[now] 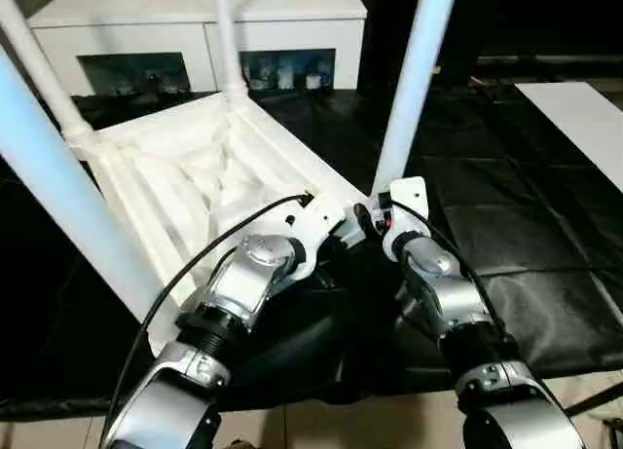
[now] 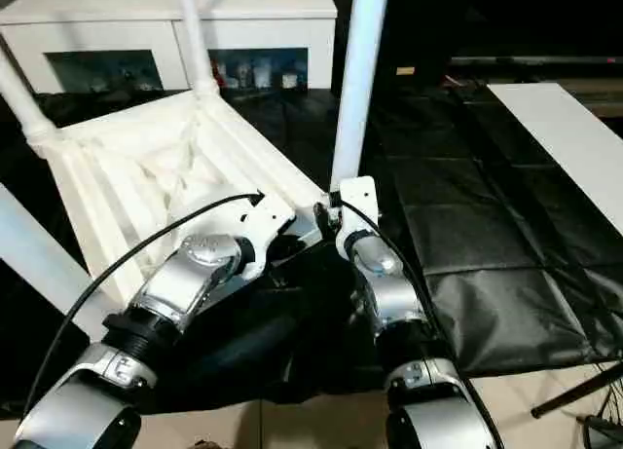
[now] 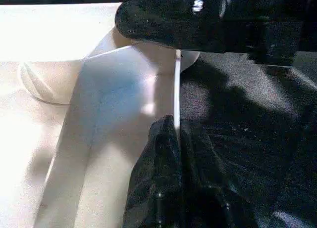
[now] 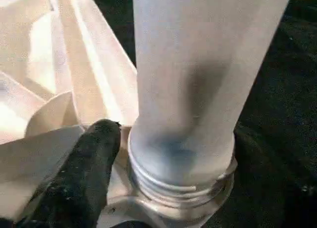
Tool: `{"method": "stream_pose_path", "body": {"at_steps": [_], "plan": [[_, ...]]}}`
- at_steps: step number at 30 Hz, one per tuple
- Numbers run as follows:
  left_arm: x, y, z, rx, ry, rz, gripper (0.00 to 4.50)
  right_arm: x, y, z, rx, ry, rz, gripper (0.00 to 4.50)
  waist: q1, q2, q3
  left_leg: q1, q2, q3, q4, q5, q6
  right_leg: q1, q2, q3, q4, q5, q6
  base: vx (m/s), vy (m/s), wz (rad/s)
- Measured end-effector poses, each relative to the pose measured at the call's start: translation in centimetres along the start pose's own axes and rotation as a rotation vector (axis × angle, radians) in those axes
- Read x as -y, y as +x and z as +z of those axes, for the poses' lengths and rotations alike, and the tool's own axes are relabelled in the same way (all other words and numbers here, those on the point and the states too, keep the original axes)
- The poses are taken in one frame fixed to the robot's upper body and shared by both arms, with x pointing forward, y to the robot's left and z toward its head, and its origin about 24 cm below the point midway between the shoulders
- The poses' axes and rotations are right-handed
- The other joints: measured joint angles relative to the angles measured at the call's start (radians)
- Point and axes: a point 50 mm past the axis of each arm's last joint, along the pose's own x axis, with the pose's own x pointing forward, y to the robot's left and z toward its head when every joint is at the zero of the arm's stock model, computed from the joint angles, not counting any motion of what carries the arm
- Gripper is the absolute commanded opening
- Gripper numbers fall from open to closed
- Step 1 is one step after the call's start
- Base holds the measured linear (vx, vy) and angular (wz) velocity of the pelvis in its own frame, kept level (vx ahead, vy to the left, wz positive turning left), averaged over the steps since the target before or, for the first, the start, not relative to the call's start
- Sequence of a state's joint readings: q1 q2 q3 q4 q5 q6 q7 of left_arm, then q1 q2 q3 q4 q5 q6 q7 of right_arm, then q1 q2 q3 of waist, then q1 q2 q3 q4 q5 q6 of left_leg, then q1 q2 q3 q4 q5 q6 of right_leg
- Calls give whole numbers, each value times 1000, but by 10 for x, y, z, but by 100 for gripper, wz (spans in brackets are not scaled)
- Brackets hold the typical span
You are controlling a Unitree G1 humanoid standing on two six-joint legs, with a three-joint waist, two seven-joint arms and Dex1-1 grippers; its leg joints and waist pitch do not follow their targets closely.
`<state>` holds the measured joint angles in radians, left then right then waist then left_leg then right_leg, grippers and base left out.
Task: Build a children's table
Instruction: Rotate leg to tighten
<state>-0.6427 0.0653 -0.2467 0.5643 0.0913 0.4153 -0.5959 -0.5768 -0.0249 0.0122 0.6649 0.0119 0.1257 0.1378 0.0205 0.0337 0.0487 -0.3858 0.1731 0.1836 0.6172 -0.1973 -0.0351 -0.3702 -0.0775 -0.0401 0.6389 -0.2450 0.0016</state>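
The left gripper [image 3: 176, 139] is pinched closed on the thin side wall of the tabletop [image 1: 195, 176], close to the corner socket nearest the robot. The right gripper [image 4: 163, 188] sits at that same corner, at the foot of the near leg [image 1: 414, 79]; 1 black finger [image 4: 84, 173] lies against the socket beside the leg's threaded base, while its partner is cut off from view; those jaws stand partly open and are opening wider. From the head, both grippers are visible beyond the silver wrists.

The tabletop lies upside down, ribbed underside up, on a black quilted mat [image 1: 506, 225]. 4 legs stand in its corners: the near leg, 1 at the far corner [image 1: 226, 40], 1 at the left corner [image 1: 39, 69] and 1 close on the left [image 1: 58, 196]; all are cut off above. Behind stands a white cabinet [image 1: 195, 20] with 2 glass-fronted compartments, their contents too small to make out. A white panel [image 1: 584, 128] lies to the right.
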Motion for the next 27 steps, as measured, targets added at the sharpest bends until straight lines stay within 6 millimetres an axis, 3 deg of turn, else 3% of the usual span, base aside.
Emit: {"method": "stream_pose_path", "body": {"at_steps": [4,7,12,18,27], "plan": [[-7,-11,-4,-4,22,-53,0,16,-19,4,32,-58,171,389,4,0,1,-2,0,0,-4,3,5,-2,1,-1,-3,0,0,0,0,0],[-16,-30,-13,-21,70,-143,0,31,-39,8,31,-183,374,389,10,0,0,-3,1,0,-7,3,5,-3,2,-2,-6,0,1,0,0,0],[-19,-47,-20,-45,110,-256,0,40,-57,1,-12,-274,569,389,18,0,1,-5,1,1,-7,3,6,-3,1,-2,-8,0,1,0,0,0],[-21,-57,-23,-62,132,-323,0,45,-70,4,-44,-238,708,444,28,-2,2,-6,1,2,-6,3,6,-3,0,-2,-8,1,1,0,0,0],[-21,-62,-26,-65,127,-361,0,43,-70,-2,-70,-228,744,444,37,-2,2,-9,1,2,-6,4,7,-6,0,-2,-7,1,1,0,0,0]]}}
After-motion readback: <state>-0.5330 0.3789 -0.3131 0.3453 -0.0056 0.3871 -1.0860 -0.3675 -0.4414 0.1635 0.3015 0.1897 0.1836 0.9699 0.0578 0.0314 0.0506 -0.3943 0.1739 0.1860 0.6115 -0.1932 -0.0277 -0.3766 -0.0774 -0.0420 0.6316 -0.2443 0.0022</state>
